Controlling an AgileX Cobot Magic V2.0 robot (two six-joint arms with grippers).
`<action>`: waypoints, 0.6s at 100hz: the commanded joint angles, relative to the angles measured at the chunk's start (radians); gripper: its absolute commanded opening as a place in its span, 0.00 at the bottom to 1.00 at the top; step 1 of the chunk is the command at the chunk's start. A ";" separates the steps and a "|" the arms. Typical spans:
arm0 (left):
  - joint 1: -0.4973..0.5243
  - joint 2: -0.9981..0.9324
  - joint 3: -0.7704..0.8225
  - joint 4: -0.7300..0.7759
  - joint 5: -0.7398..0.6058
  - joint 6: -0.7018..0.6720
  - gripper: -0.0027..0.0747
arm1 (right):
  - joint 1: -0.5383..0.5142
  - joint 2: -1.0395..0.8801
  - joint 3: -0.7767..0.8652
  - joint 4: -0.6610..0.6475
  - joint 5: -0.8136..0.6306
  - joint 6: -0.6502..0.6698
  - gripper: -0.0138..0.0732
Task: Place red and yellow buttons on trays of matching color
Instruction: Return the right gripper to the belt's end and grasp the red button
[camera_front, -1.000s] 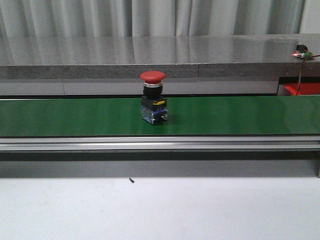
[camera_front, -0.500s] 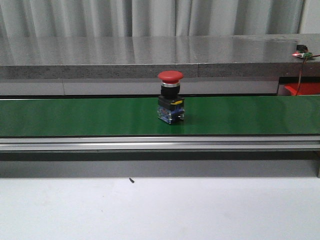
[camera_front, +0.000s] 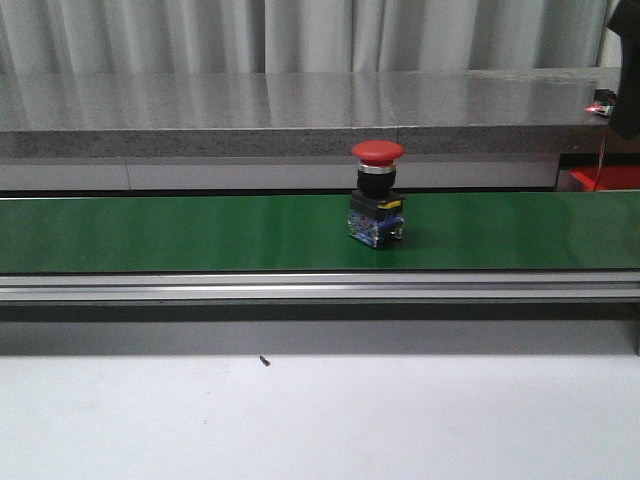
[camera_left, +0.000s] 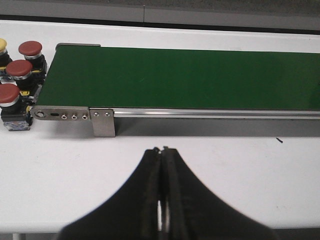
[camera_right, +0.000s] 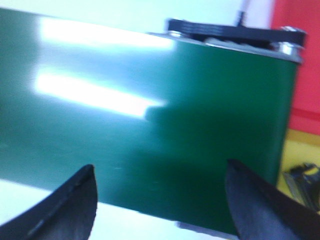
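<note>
Looking forward, we see one red button (camera_front: 378, 193) standing upright on the green belt (camera_front: 150, 232), long axis vertical, its mushroom cap on top and its blue-and-yellow base on the belt. Against the earlier frames it has travelled rightward along the belt, from left of centre to right of centre, and a dark arm part (camera_front: 625, 70) has appeared at the upper right edge.

In the left wrist view, our left gripper (camera_left: 162, 155) has its fingers pressed together, empty, over the white table (camera_left: 60, 170); a cluster of red buttons (camera_left: 19, 68) sits just beside the belt's end.

In the right wrist view, our right gripper (camera_right: 160, 197) has its fingers spread wide above the belt, near the red tray (camera_right: 300, 65).
</note>
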 joint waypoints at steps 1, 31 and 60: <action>-0.009 0.015 -0.024 -0.012 -0.072 0.002 0.01 | 0.050 -0.042 -0.062 0.003 0.018 -0.041 0.78; -0.009 0.015 -0.024 -0.012 -0.072 0.002 0.01 | 0.183 -0.011 -0.108 0.003 0.077 -0.135 0.78; -0.009 0.015 -0.024 -0.012 -0.072 0.002 0.01 | 0.263 0.104 -0.173 0.002 0.137 -0.152 0.78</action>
